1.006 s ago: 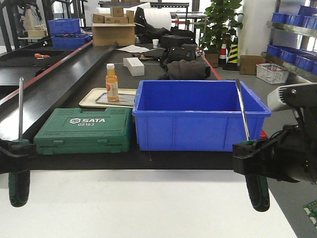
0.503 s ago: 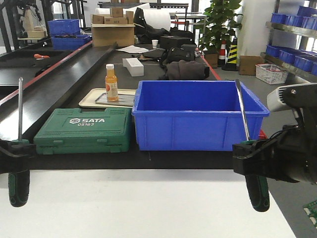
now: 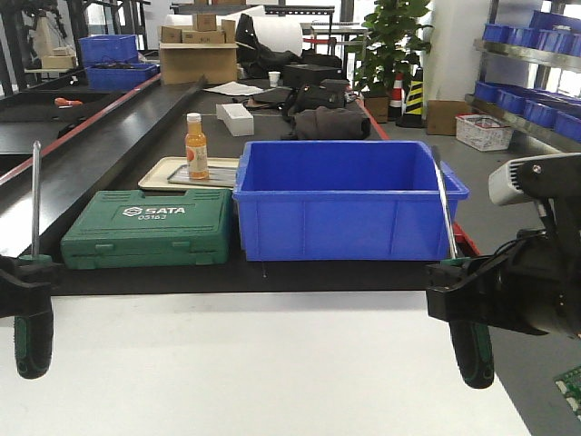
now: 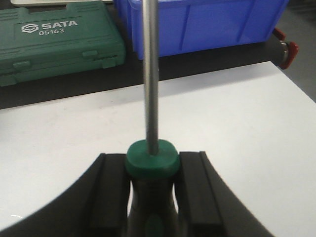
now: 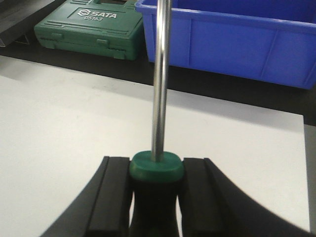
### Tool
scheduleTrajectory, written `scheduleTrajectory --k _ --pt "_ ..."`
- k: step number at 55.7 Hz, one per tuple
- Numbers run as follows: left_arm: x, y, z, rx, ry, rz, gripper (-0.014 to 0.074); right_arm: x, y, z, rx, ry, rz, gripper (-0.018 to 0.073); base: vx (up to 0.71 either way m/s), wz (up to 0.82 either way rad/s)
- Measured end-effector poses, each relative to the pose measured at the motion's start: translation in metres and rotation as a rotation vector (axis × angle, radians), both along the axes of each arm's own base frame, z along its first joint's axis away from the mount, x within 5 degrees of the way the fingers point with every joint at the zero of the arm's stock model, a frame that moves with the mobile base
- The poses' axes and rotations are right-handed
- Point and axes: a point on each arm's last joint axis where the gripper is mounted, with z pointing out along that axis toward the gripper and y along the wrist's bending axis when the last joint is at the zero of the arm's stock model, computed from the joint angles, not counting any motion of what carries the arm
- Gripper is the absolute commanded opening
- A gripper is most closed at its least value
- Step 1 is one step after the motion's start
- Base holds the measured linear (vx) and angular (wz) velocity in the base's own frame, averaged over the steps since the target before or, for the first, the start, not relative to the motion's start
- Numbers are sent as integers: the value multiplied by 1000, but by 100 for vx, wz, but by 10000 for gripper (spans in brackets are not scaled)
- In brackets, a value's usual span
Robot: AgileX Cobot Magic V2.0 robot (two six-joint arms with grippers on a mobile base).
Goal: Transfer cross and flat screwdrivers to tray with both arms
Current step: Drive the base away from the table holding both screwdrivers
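Note:
I hold two screwdrivers with green-and-black handles, shafts pointing up. My left gripper (image 3: 27,277) is shut on the left screwdriver (image 3: 34,338), at the left edge over the white table. In the left wrist view the left gripper (image 4: 151,165) clamps the screwdriver's handle just below the shaft (image 4: 150,74). My right gripper (image 3: 463,291) is shut on the right screwdriver (image 3: 472,350). In the right wrist view the right gripper (image 5: 157,170) clamps that handle, and the shaft (image 5: 160,74) rises from it. I cannot tell which tip is cross or flat. A beige tray (image 3: 163,171) lies on the dark bench behind.
A blue bin (image 3: 349,209) and a green SATA tool case (image 3: 145,236) stand on the bench between me and the tray. An orange bottle (image 3: 195,145) stands on the tray. The white table (image 3: 254,363) lies under both grippers. Boxes and shelves are far behind.
The bench with the bin, the case and the tray has shifted left and looks slightly farther away. More white table shows. Both grippers keep their hold and their place in the view.

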Motion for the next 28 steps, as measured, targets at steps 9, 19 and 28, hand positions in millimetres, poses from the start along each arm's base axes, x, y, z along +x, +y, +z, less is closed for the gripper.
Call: scheduleTrajectory --k 9,19,28 --pt "0 0 0 0 0 0 1 0 0 0 0 1 0 -8 -24 -14" --pt "0 0 0 0 0 0 1 0 0 0 0 1 0 -8 -30 -17" --pt "0 0 0 0 0 0 1 0 0 -1 -1 3 0 -8 -31 -26"
